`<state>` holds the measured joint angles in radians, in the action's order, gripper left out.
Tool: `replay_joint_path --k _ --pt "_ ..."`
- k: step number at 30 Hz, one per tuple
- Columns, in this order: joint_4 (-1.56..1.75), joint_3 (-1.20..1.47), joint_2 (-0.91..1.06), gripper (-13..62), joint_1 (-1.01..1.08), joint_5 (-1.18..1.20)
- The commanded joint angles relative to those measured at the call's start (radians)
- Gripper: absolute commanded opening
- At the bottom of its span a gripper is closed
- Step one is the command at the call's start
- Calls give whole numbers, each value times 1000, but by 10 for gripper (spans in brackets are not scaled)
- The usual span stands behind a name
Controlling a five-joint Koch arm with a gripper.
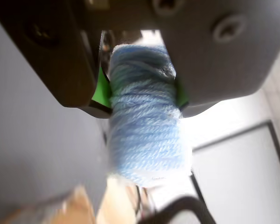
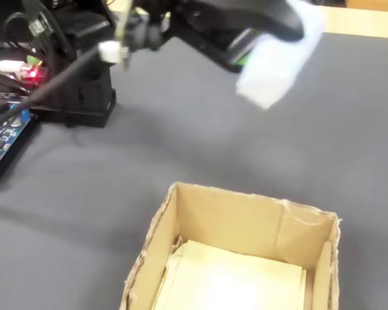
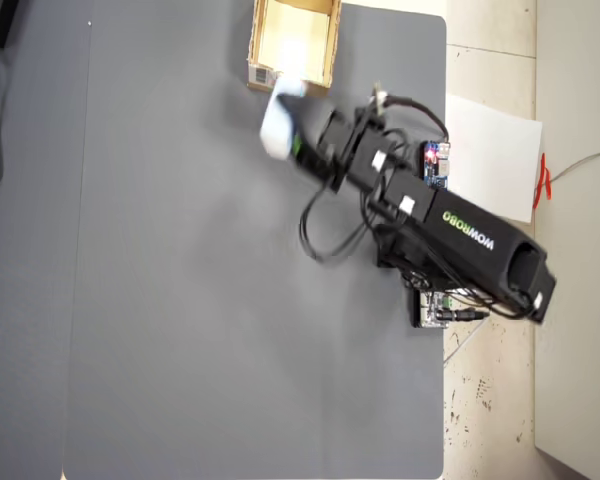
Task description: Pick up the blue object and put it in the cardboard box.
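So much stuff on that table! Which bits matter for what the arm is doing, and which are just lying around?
Part of the job:
- blue object, clamped in the tool
- cardboard box, open and empty

Just lying about:
- small circuit boards by the arm
- loose cable
- white sheet off the mat's edge

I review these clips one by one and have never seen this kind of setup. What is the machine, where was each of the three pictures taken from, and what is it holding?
It is a small black hobby robot arm on a dark grey table mat. One camera rides on the wrist, one stands beside the table, and one looks straight down. Its claw is shut on a pale light-blue, soft yarn-like block, held in the air. An open tan cardboard box with a pale yellowish inside stands on the mat; in the overhead view the block hangs near the box edge, not yet inside. Small circuit boards lie beside the arm.
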<state>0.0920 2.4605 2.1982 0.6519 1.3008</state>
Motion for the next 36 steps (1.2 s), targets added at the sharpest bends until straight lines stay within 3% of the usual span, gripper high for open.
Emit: replay_joint_path --k 1,12,20,26,36 --pt "98 -40 18 133 34 -9" --pt "-218 -235 -115 133 183 -15" --pt "-430 -591 -422 137 268 -20" --pt "-667 -658 -505 292 276 -11" --pt "-621 -663 -500 318 270 48"
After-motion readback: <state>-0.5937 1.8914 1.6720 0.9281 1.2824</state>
